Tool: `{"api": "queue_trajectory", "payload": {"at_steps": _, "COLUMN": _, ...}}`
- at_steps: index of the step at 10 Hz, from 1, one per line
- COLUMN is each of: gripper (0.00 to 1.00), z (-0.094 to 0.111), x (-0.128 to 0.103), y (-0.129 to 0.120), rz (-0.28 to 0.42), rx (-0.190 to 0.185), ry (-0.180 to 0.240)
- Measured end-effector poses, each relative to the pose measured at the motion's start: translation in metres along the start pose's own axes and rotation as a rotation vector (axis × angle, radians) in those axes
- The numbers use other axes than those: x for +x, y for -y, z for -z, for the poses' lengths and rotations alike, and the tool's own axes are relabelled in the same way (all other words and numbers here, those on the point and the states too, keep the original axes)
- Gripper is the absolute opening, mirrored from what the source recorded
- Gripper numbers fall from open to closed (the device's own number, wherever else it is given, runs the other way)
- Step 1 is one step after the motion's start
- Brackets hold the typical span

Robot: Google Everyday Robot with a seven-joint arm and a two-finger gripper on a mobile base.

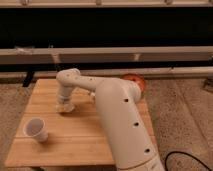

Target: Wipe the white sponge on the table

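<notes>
The table (75, 137) is a light-brown plank top filling the lower left of the camera view. The white sponge (65, 107) is a small cream lump lying on the table's left-middle part. My white arm reaches from the lower right across the table, and my gripper (64, 101) points down right over the sponge, touching it from above. The sponge is partly hidden under the gripper.
A white cup (37, 130) stands on the table's front left, below and left of the sponge. An orange-red bowl (135, 81) sits at the table's far right edge behind my arm. A dark wall with a pale rail (150, 54) runs behind the table.
</notes>
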Motion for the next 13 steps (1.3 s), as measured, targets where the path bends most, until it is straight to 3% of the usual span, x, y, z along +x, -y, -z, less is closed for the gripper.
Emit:
{"api": "queue_trajectory", "payload": {"at_steps": 4, "gripper": 0.00, "z": -0.001, "x": 0.002, "y": -0.003, "rz": -0.006, "rx": 0.005, "ry": 0.003}}
{"api": "queue_trajectory", "payload": {"at_steps": 9, "gripper": 0.00, "z": 0.058, "x": 0.085, "y": -0.029, "rz": -0.146, "rx": 0.160, "ry": 0.055}}
{"api": "queue_trajectory", "payload": {"at_steps": 13, "gripper": 0.00, "z": 0.089, "x": 0.096, "y": -0.016, "rz": -0.170, "rx": 0.240, "ry": 0.075}}
